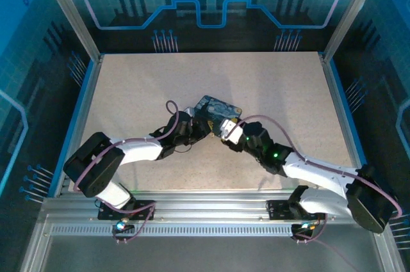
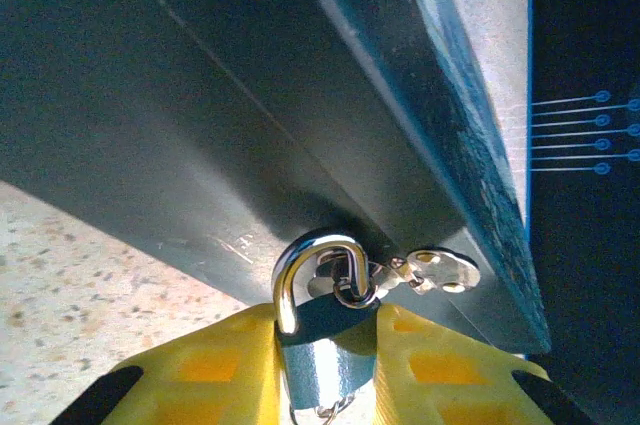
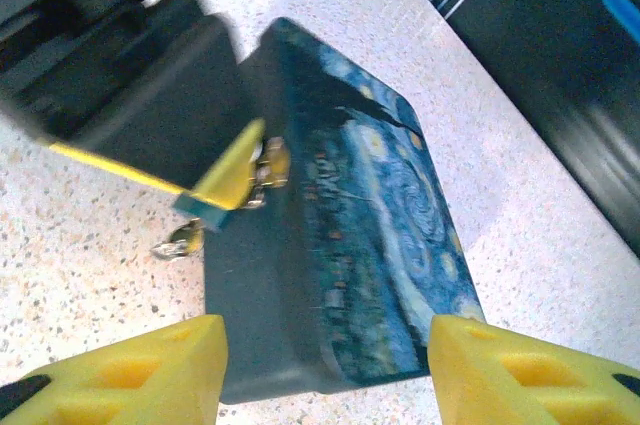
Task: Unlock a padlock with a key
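Where the box [image 2: 250, 95] shows its dark side above the table [image 2: 60, 275], we find the padlock [image 2: 315, 370] hooked by its shackle to the box's hasp. Its body is pinched between the left gripper's [image 2: 325, 325] yellow fingers [image 2: 215, 365]. What may be the key [image 3: 178, 242] dangles beneath, too blurred for us to be sure. The right gripper [image 3: 325, 355] sits near the box, jaws spread, apart from the lock.

Top cam: dim, blue cast all round; beige speckled tabletop [image 1: 128, 86] evenly lit, shadows soft. Left wrist: hard glare on blue metal padlock [image 2: 318, 345], blown white low down; blue-and-yellow swirl-printed rectangular box [image 2: 250, 95] side in deep shadow. Right wrist: bright light from above, upper-left smeared w/ blur.
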Tool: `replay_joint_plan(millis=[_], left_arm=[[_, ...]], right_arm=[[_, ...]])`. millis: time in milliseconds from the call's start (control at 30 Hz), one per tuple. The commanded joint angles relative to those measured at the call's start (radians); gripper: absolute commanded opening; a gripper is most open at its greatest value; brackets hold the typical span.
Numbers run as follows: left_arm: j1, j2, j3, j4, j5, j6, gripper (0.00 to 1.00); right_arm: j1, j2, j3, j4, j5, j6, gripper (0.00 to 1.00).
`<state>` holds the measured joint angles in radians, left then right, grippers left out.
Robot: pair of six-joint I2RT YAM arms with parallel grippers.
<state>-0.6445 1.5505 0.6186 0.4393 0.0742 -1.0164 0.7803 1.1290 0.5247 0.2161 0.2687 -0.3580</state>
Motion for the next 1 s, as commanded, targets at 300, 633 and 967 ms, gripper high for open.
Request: replay_joint_plan(millis=[300, 633, 967], left_arm=[[-0.007, 0.078, -0.035, 0.107, -0.024, 0.058, 0.25], [-0.008, 0.106, -0.060, 0.199, -0.009, 0.055, 0.29], [-0.020, 0.102, -0.057, 0.245, 0.022, 0.040, 0.35]], right_arm=[[-0.211, 0.183, 0.216, -0.160, -0.401, 0.558, 0.46], [-0.222, 0.337, 0.261, -0.136, -0.369, 0.670, 0.36], [-0.218, 0.421, 0.297, -0.214, -0.293, 0.691, 0.31]])
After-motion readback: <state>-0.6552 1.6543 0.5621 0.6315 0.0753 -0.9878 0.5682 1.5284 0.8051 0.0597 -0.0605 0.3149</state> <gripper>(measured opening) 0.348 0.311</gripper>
